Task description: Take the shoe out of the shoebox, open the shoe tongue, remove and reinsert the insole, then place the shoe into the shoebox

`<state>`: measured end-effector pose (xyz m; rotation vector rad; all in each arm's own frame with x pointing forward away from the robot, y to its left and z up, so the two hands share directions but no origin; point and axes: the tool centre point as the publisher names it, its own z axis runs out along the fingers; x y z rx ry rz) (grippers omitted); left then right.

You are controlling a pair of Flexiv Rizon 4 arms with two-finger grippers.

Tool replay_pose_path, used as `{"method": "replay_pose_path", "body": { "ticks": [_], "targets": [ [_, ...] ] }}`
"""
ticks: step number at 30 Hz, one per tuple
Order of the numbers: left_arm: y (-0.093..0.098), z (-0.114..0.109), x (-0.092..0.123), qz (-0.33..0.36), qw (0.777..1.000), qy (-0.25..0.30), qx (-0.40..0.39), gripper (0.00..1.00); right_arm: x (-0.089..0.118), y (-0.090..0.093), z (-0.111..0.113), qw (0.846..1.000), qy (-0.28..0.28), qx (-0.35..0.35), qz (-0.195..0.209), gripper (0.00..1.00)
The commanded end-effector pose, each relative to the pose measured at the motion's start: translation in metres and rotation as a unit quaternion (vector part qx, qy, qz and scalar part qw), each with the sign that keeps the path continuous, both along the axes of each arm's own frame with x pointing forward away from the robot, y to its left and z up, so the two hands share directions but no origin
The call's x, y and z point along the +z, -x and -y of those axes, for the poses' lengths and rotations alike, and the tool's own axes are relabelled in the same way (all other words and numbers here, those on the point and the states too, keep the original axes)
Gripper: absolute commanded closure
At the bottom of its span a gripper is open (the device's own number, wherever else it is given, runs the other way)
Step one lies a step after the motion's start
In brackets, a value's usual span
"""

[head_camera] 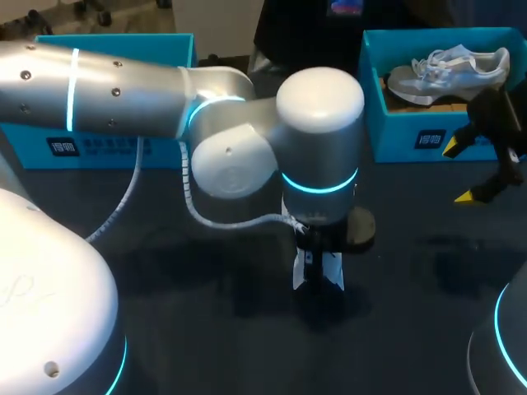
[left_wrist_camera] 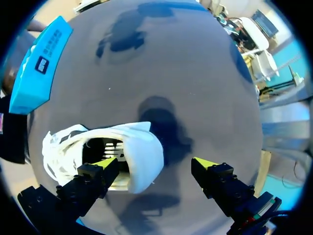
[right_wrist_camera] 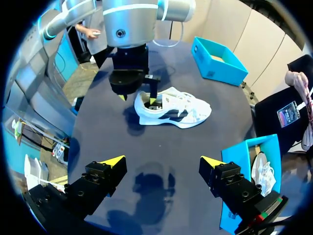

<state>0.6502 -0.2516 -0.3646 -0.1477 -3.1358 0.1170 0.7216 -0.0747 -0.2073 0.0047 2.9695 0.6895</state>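
A white shoe (right_wrist_camera: 173, 107) with dark side stripes lies on its sole in the middle of the table. In the head view only a bit of the shoe (head_camera: 331, 271) shows under my left arm (head_camera: 321, 107). My left gripper (left_wrist_camera: 154, 164) stands open over the heel of the shoe (left_wrist_camera: 142, 156): one finger (left_wrist_camera: 100, 171) is inside the shoe's mouth, the other (left_wrist_camera: 210, 171) outside behind the heel. My right gripper (right_wrist_camera: 161, 164) hangs open and empty above the table, apart from the shoe, next to the blue shoebox (head_camera: 403, 132). That box holds a second, grey-white shoe (head_camera: 449, 72).
A second blue box (head_camera: 107, 90) stands at the table's back left; in the right wrist view this box (right_wrist_camera: 217, 61) shows as open with a brown floor. Dark bare tabletop (head_camera: 206, 296) lies between the shoe and the front edge.
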Motion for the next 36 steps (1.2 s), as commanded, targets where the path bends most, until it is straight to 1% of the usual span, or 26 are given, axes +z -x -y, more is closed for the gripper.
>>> {"method": "replay_pose_path", "body": {
  "ticks": [1, 5, 6, 16, 18, 19, 20, 21, 22, 23, 26, 27, 28, 29, 36],
  "targets": [
    [0.001, 0.007, -0.015, 0.007, 1.0, 0.004, 0.016, 0.0, -0.001, 0.0, 0.0, 1.0, 0.001, 0.0, 0.0, 0.0],
    [0.001, 0.006, -0.023, 0.027, 0.999, 0.007, 0.03, 0.0, -0.001, 0.0, 0.0, 1.0, 0.001, 0.0, 0.0, 0.0],
    [0.001, 0.006, -0.025, 0.019, 0.999, 0.007, 0.035, 0.0, -0.001, 0.0, 0.0, 1.0, 0.001, 0.0, 0.0, 0.0],
    [-0.005, 0.008, -0.044, 0.03, 0.999, 0.001, 0.044, 0.0, -0.001, 0.0, 0.0, 1.0, 0.001, 0.0, 0.0, 0.0],
    [-0.006, 0.008, -0.046, 0.032, 0.998, -0.001, 0.045, 0.02, -0.001, 0.0, 0.0, 1.0, 0.001, 0.0, 0.0, 0.0],
    [-0.006, 0.008, -0.048, 0.034, 0.998, -0.004, 0.045, 0.04, -0.001, 0.0, 0.0, 1.0, 0.001, 0.0, 0.0, 0.0],
    [-0.007, 0.008, -0.048, 0.032, 0.998, -0.005, 0.049, 0.08, -0.001, 0.0, 0.0, 1.0, 0.001, 0.0, 0.0, 0.0],
    [-0.007, 0.009, -0.048, 0.032, 0.998, -0.005, 0.05, 0.2, -0.001, 0.0, 0.0, 1.0, 0.001, 0.0, 0.0, 0.0],
    [-0.007, 0.009, -0.048, 0.032, 0.998, -0.007, 0.052, 0.51, -0.001, 0.0, 0.0, 1.0, 0.001, 0.0, 0.0, 0.0],
    [-0.008, 0.009, -0.048, 0.031, 0.998, -0.009, 0.055, 0.56, -0.001, 0.0, 0.0, 1.0, 0.001, 0.0, 0.0, 0.0],
    [-0.007, 0.009, -0.046, 0.02, 0.998, -0.023, 0.064, 0.77, -0.001, 0.0, 0.0, 1.0, 0.001, 0.0, 0.0, 0.0],
    [-0.007, 0.01, -0.047, 0.016, 0.997, -0.026, 0.064, 0.81, -0.001, 0.0, 0.0, 1.0, 0.001, 0.0, 0.0, 0.0],
    [-0.007, 0.01, -0.048, 0.013, 0.997, -0.032, 0.065, 0.96, -0.001, 0.0, 0.0, 1.0, 0.001, 0.0, 0.0, 0.0],
    [-0.007, 0.01, -0.049, 0.004, 0.997, -0.034, 0.068, 1.0, -0.001, 0.0, 0.0, 1.0, 0.001, 0.0, 0.0, 0.0],
    [-0.007, 0.007, -0.055, -0.019, 0.996, -0.054, 0.068, 1.0, -0.001, 0.0, 0.0, 1.0, 0.001, 0.0, 0.0, 0.0]
  ]
}}
